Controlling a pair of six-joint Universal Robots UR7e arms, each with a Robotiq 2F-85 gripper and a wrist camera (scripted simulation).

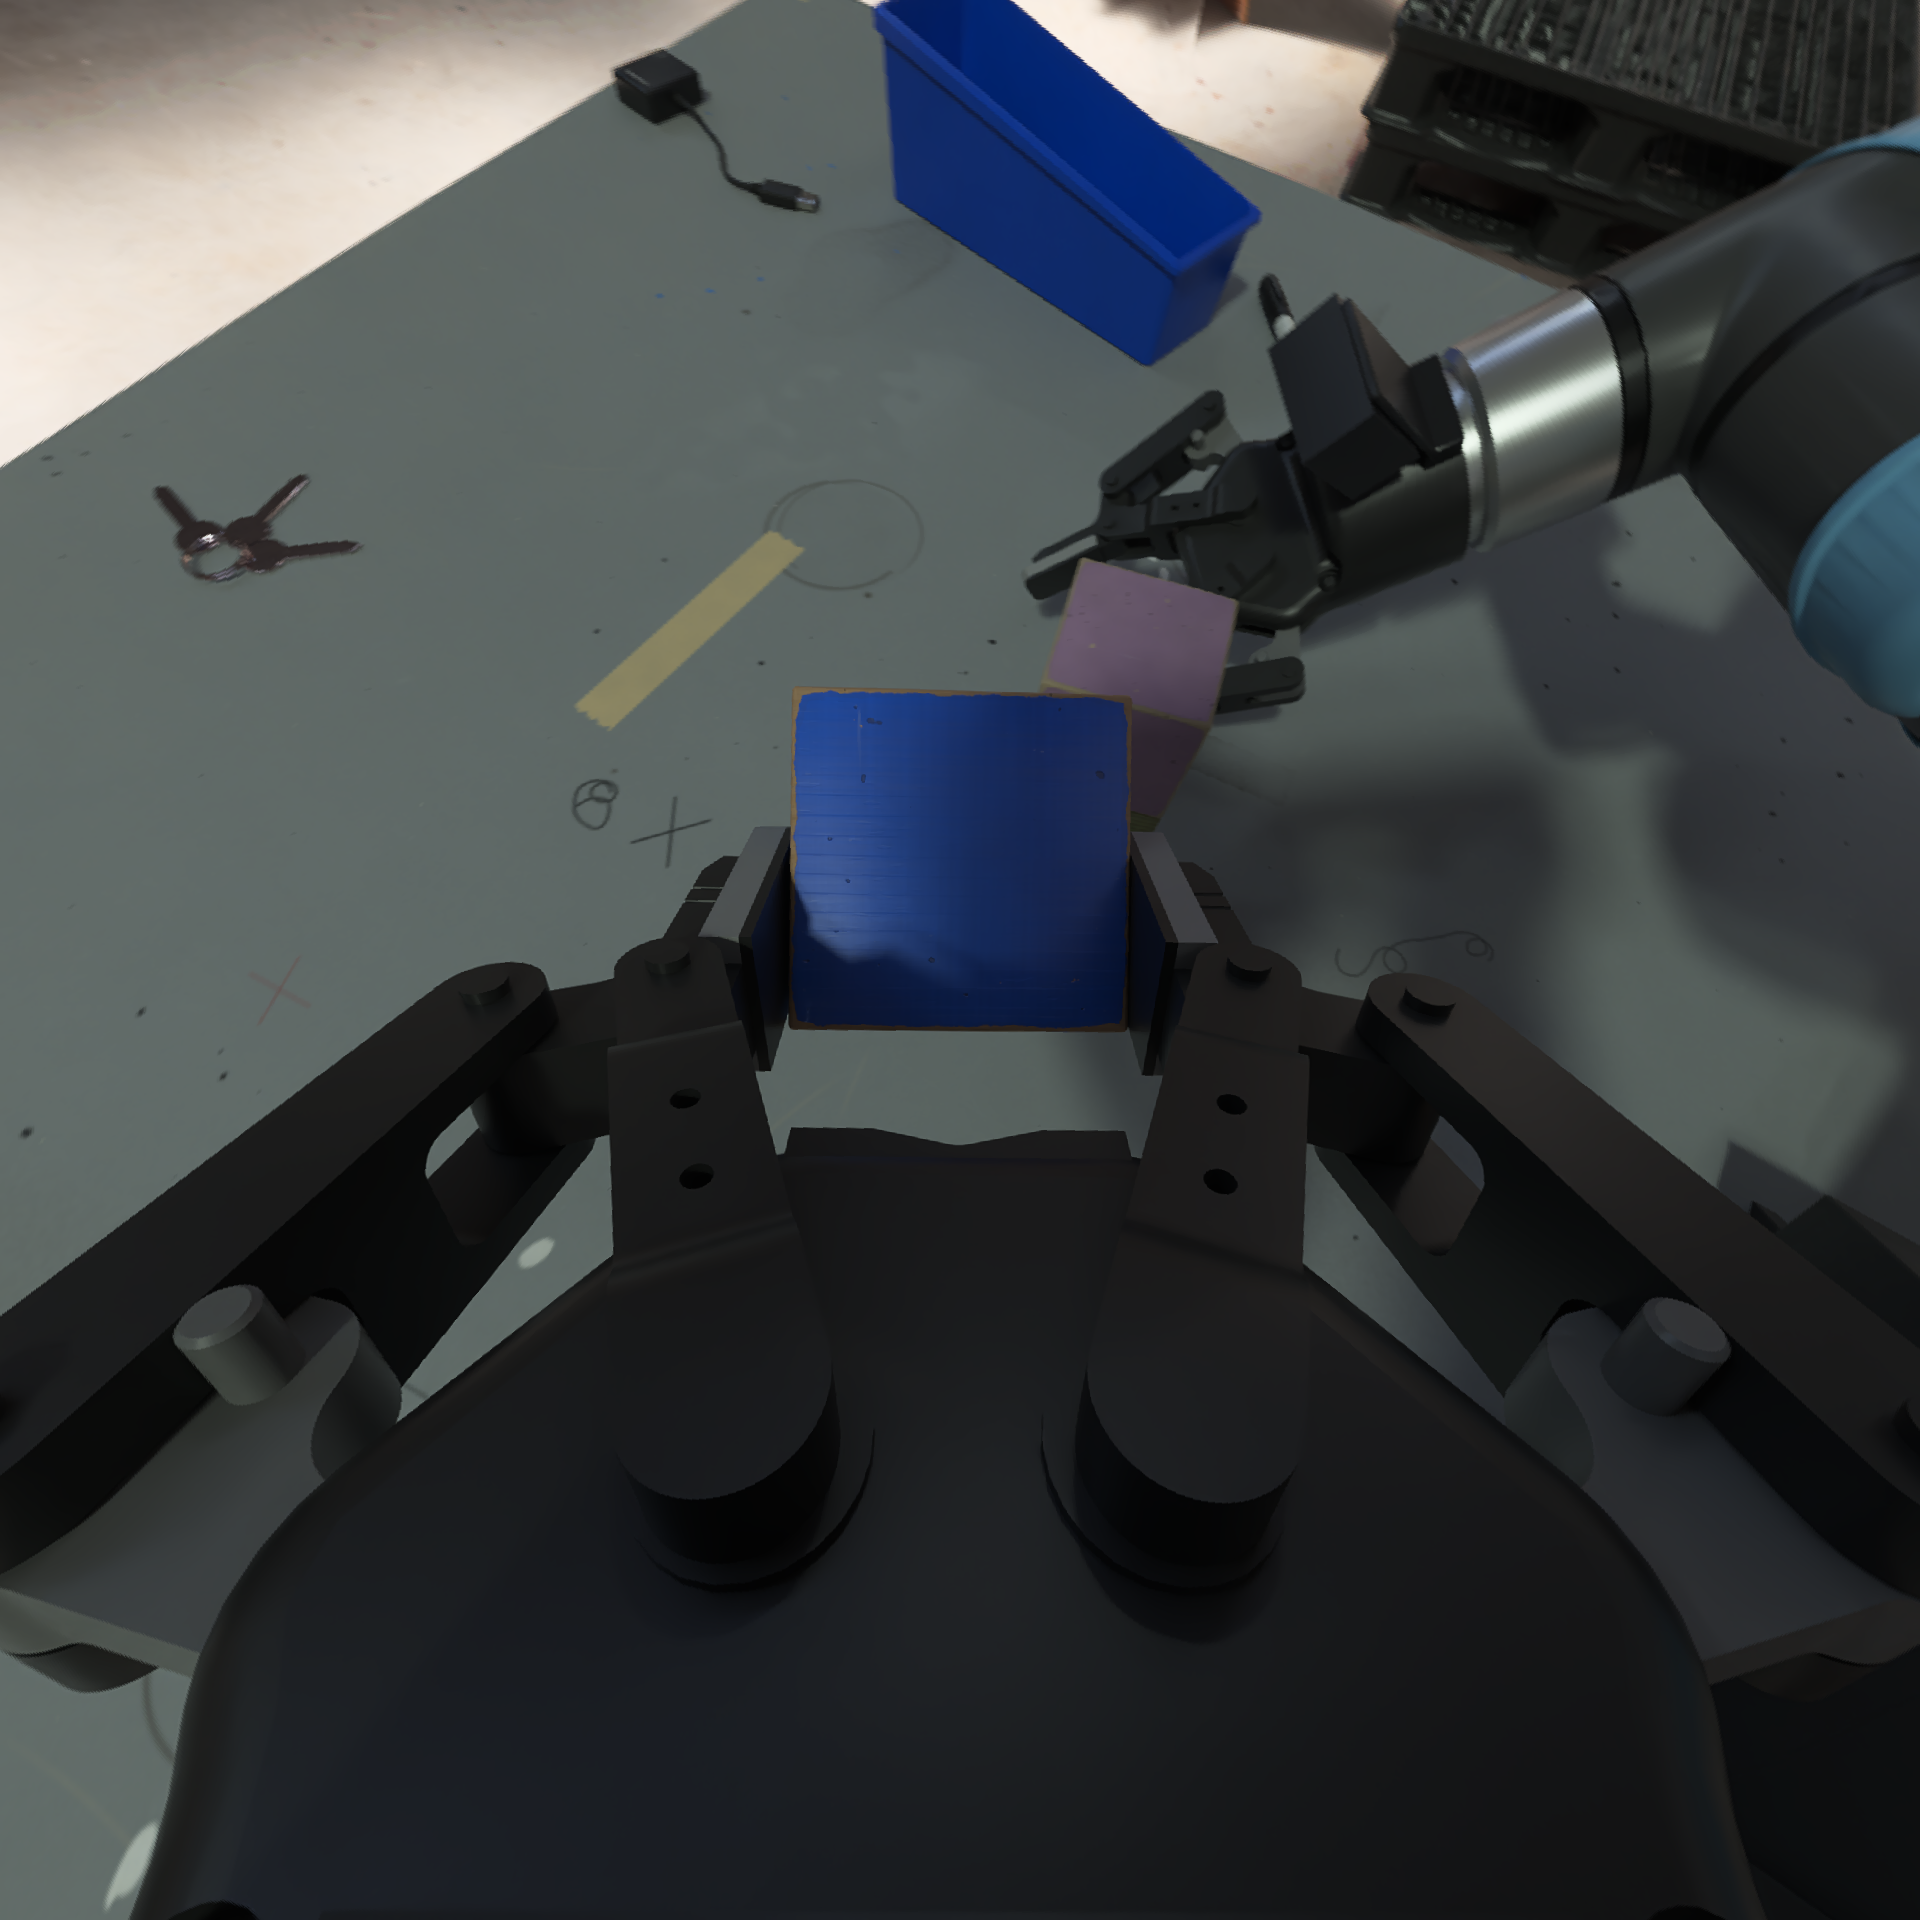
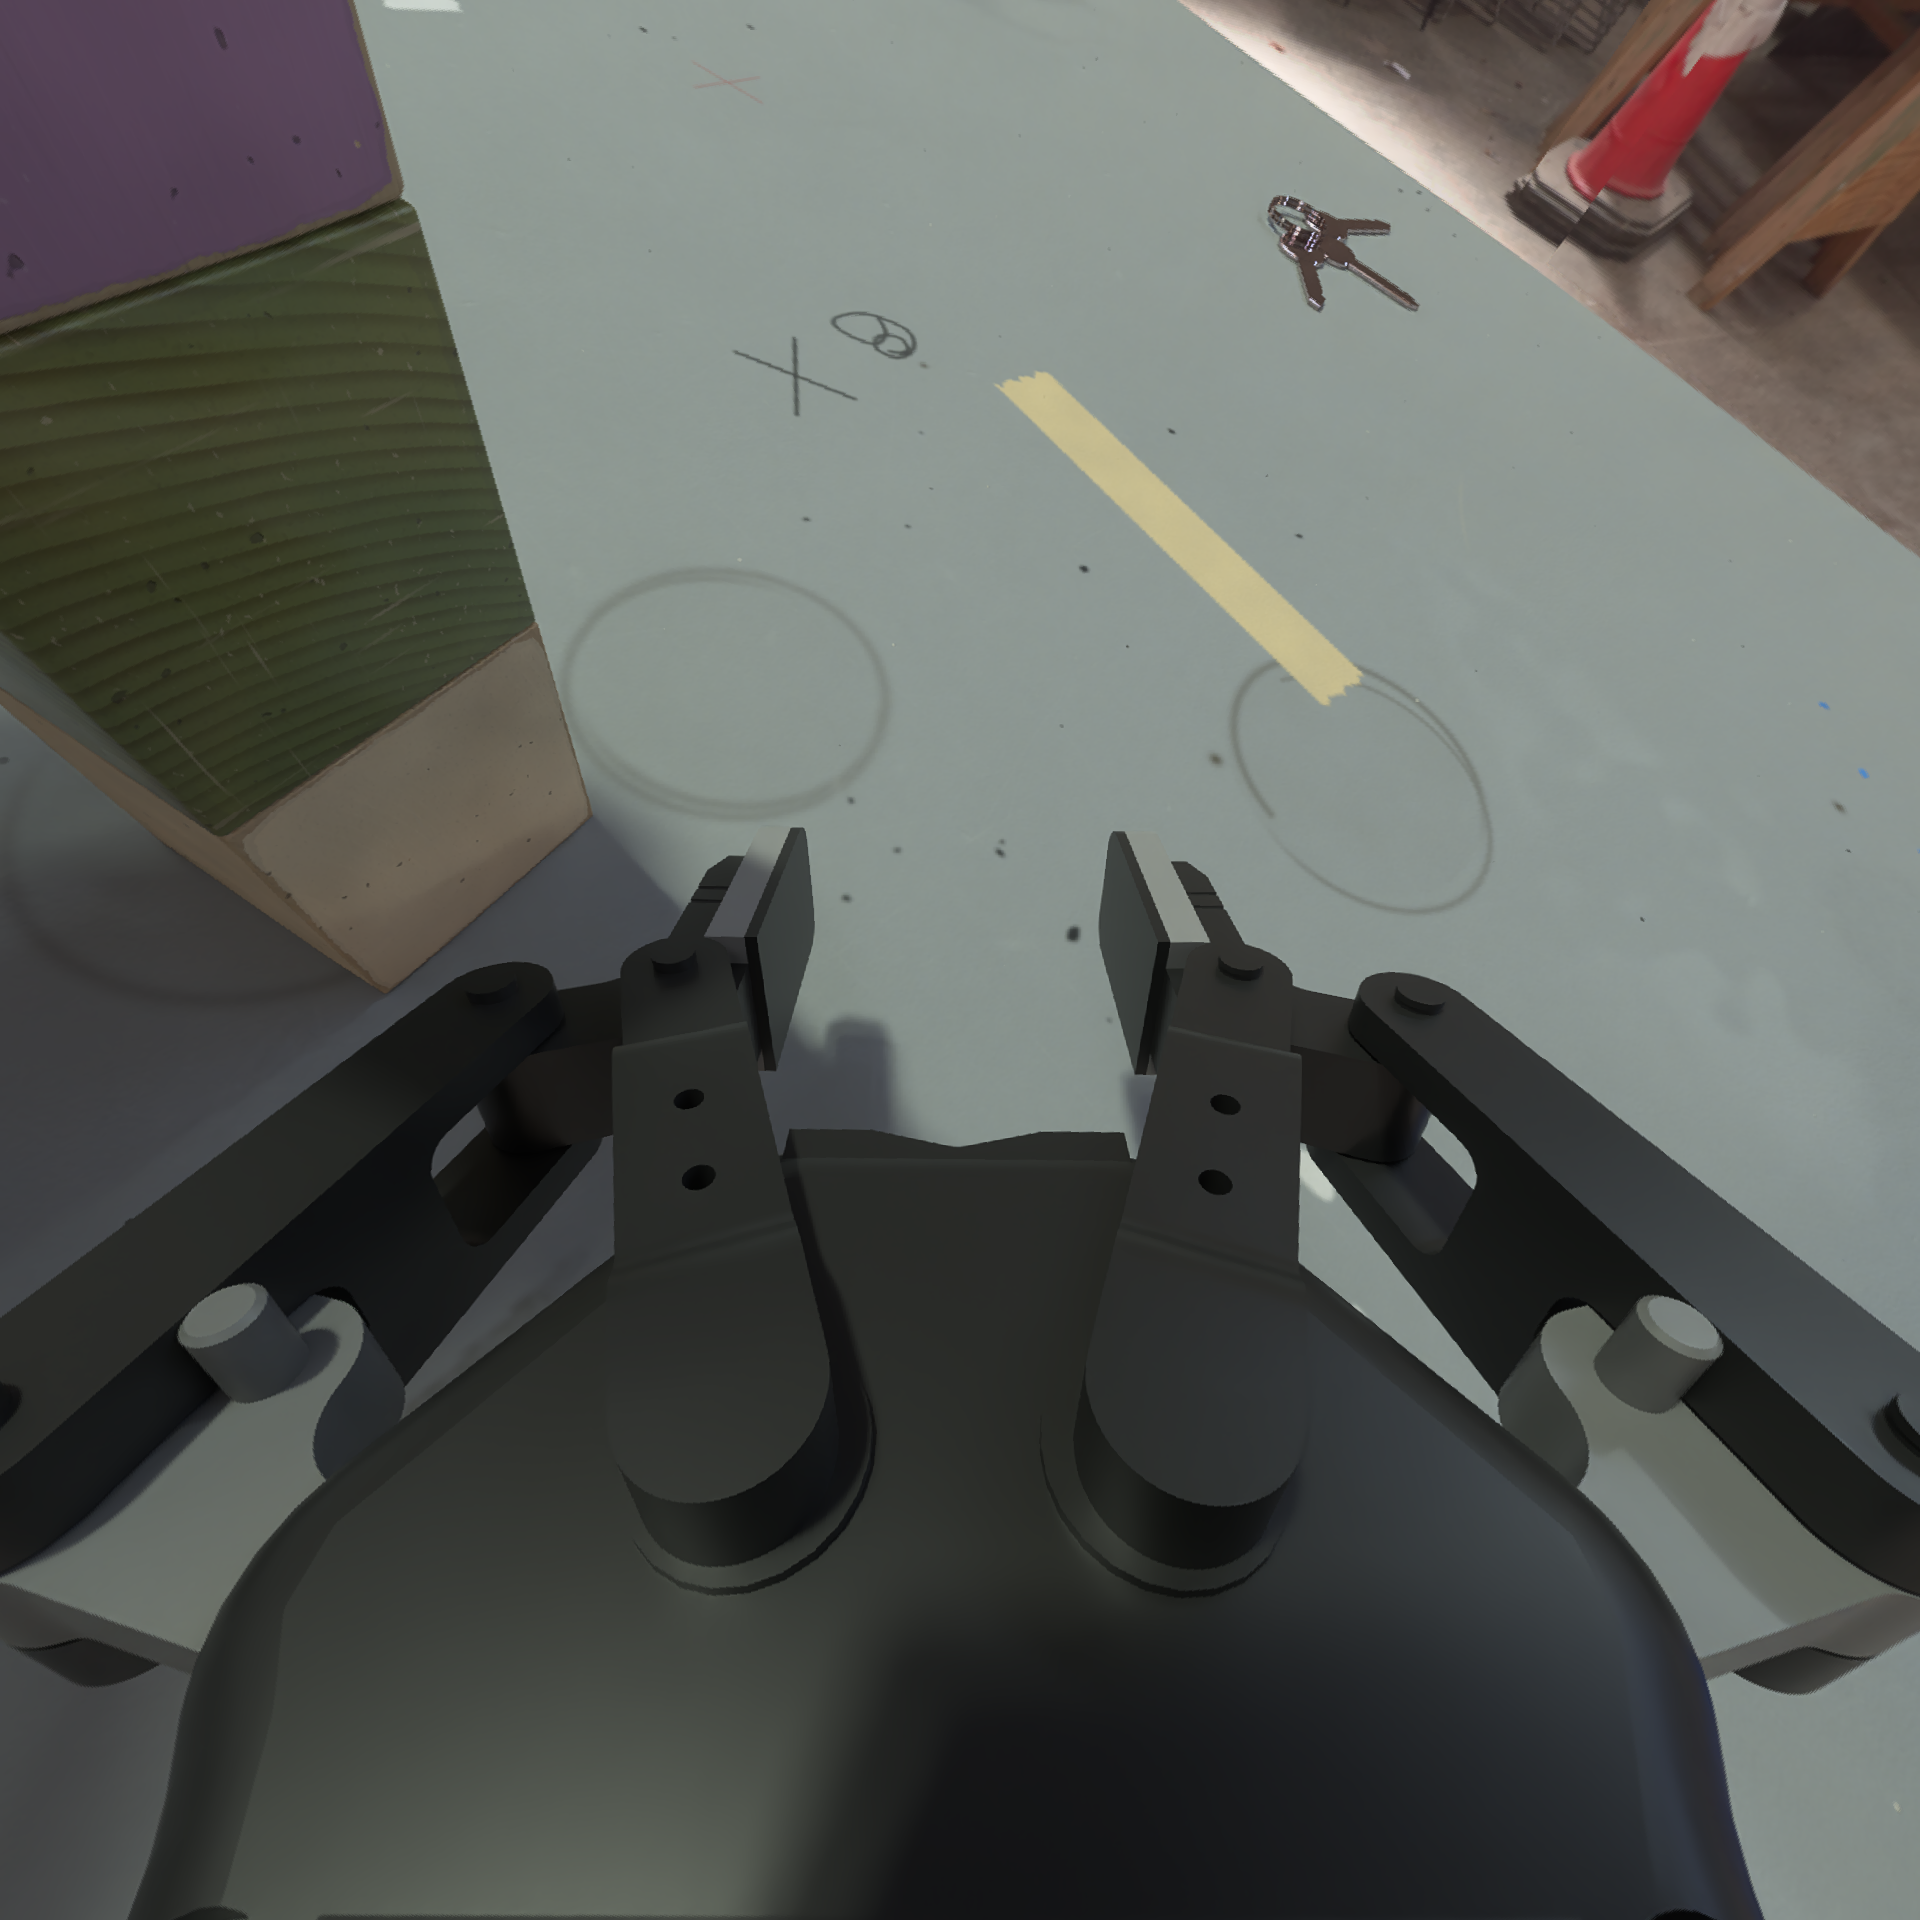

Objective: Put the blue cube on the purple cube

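My left gripper [image 1: 961, 904] is shut on the blue cube [image 1: 961, 821] and holds it off the table. The purple cube [image 1: 1143, 639] is just behind it to the right, partly hidden by it. In the right wrist view the purple cube [image 2: 177, 135] tops a stack at the far left, resting on a green block [image 2: 239, 520] with a beige part [image 2: 416, 821] at the base. My right gripper [image 2: 956, 925] is open and empty over bare table, to the right of the stack. The right arm [image 1: 1558, 395] reaches in beside the purple cube.
A blue bin [image 1: 1060, 177] stands at the far side of the grey table [image 1: 468, 416]. Keys [image 1: 244, 535], a tape strip [image 1: 686, 629], a small black adapter with its cable [image 1: 655, 83] and pencil marks lie on it. A red cone [image 2: 1652, 114] stands on the floor.
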